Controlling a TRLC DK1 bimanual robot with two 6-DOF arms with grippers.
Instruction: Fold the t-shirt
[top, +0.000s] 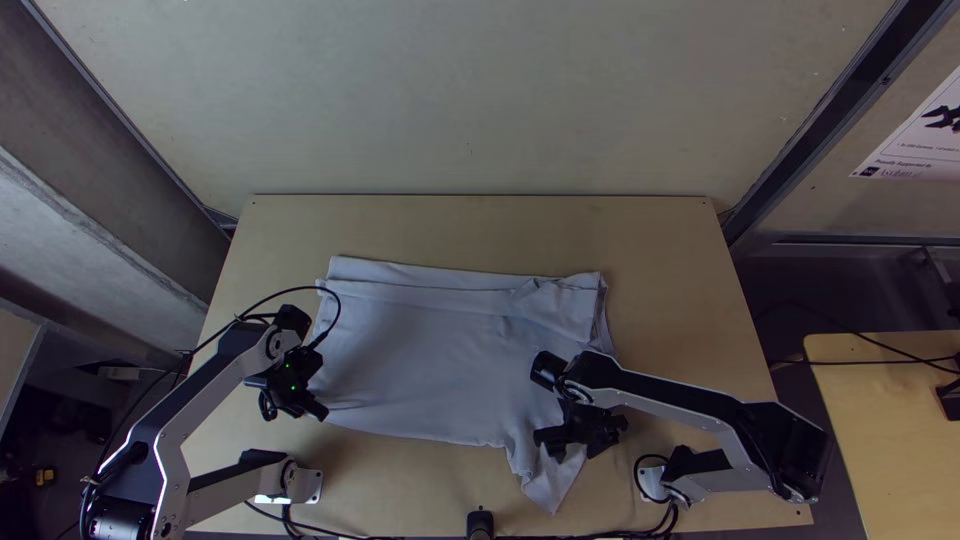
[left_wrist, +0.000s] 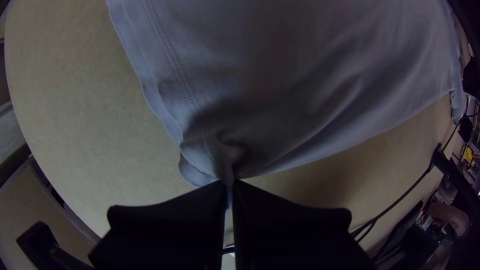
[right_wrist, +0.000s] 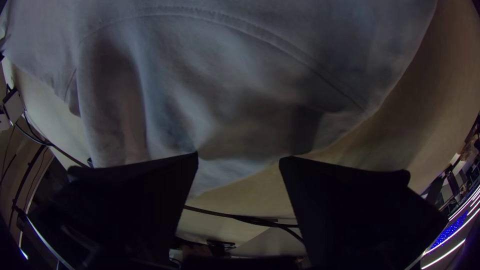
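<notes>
**Wooden table (top: 680, 260) with t-shirt (top: 420, 350), partly obscured.** The t-shirt lies mid-table, long axis left to right, one flap (top: 548, 492) pointing nearward. The left gripper (top: 319, 411), closed on a near corner, and right gripper (top: 577, 450), fingers apart above the flap, hide cloth beneath.

No readable text: the poster (top: 920, 155) on the wall panel (top: 825, 200) beyond the table's (top: 670, 290) far right corner has print too small to make out.
</notes>
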